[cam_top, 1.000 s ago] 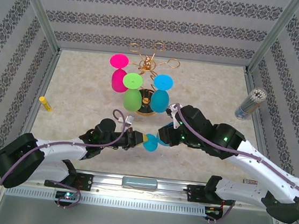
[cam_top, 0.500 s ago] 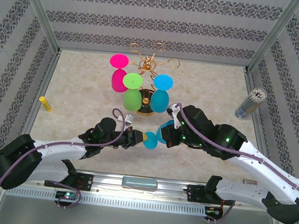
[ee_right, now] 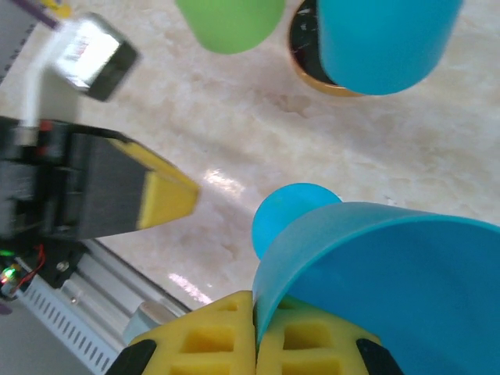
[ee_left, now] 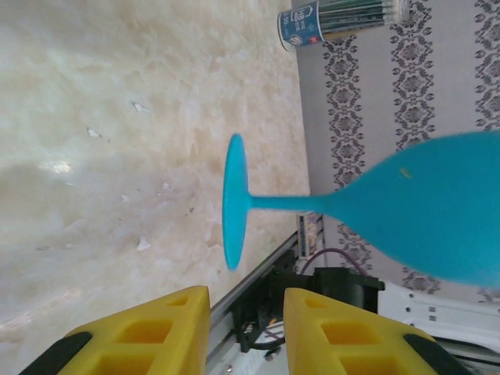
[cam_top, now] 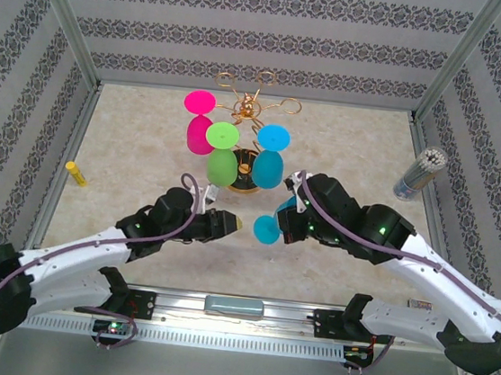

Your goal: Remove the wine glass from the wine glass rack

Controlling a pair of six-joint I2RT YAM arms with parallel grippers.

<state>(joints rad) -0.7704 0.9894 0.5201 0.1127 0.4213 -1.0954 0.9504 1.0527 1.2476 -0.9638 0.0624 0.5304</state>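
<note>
Step in hand: the wine glass [ee_left: 351,205] is off the rack [cam_top: 251,106]; by my reading, what is left is setting it down.
Where the glass is: in front of the rack and close to it, around the middle of the table [cam_top: 129,138], between the two arms.
How it sits: roughly upright, foot down and bowl up. The foot does not touch the table.
Right gripper [ee_right: 255,336]: closed on the glass, its yellow pads pinching the wall of the bowl at the rim.
Left gripper [ee_left: 246,297]: fingers apart with nothing between them, pointing at the glass from just beside its foot and not touching it.
On the rack: a pink glass [cam_top: 196,132], a green glass [cam_top: 221,166] and a second blue glass [cam_top: 269,167] hang from the wire loops.
Next move, as I judge it: lower the right arm until the foot rests flat on bare table, then open the pads and lift straight up off the rim.
What it calls for: a level foot before release, because a rim pinch leaves the glass free to swing.
Watch for: the left fingers, which are close enough to knock the foot.
</note>
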